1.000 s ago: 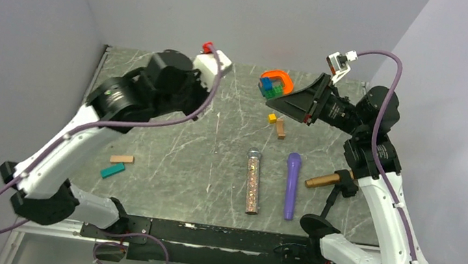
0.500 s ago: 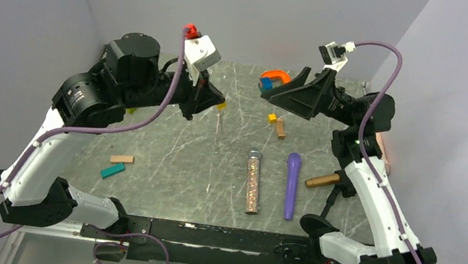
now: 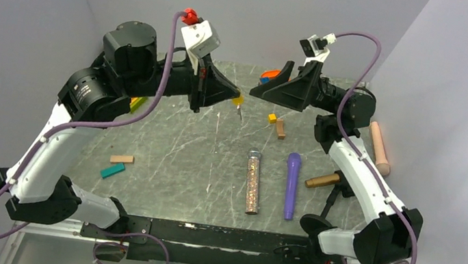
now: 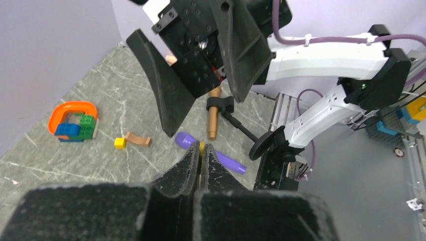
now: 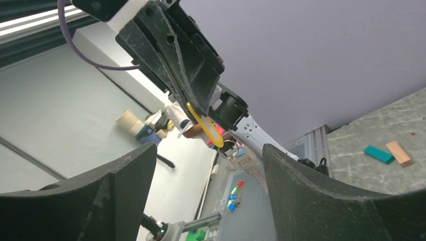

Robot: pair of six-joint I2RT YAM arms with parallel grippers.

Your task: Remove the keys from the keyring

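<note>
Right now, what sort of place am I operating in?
Most likely a robotics lab test cell rather than a home or workshop: a marble-look tabletop boxed in by plain grey walls, with scattered props like toy blocks and a glitter tube.

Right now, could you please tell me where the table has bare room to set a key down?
The widest bare patch lies between the tan block and teal block on the left and the glitter tube. Right of that tube it is crowded: purple cylinder, bronze cylinder, yellow cube.
</note>
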